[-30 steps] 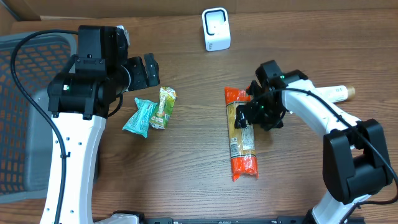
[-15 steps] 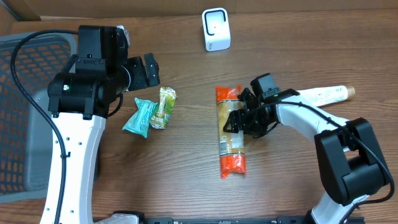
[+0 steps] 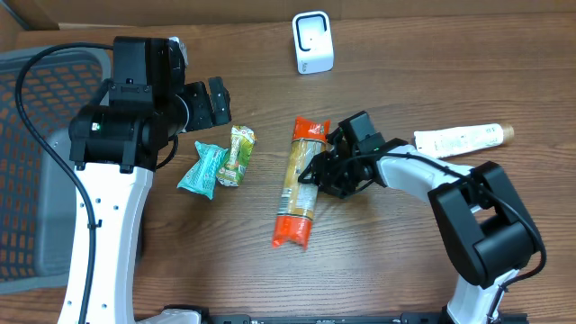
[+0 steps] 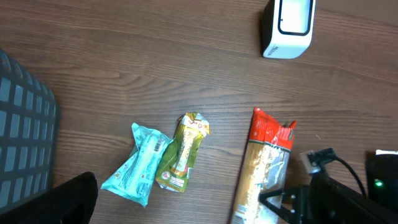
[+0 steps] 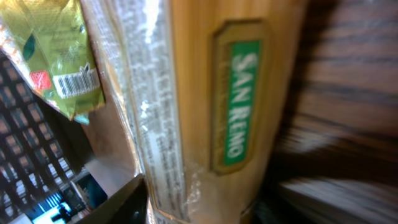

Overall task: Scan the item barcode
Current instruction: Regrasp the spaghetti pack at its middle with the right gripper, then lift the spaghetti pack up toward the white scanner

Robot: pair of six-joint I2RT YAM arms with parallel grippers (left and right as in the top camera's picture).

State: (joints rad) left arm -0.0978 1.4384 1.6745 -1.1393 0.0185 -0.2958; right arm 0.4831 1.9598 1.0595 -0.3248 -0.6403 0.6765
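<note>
Right gripper (image 3: 313, 173) at the pasta pack (image 3: 293, 205), frame centre
Jaws sit mid-length, probably for balance toward the scanner (image 3: 312, 42) at top; grip unclear. Left gripper (image 3: 214, 103) wide open, empty.

Your left arm (image 3: 108, 180) stands tall on its own side, elbow bent, and the left gripper (image 3: 213, 102) hangs above the table with jaws spread wide. Your right arm (image 3: 423, 175) reaches low toward the middle, the right gripper (image 3: 317, 173) lying sideways against the pasta packet (image 3: 295, 202) (whether the jaws clamp it does not show).
</note>
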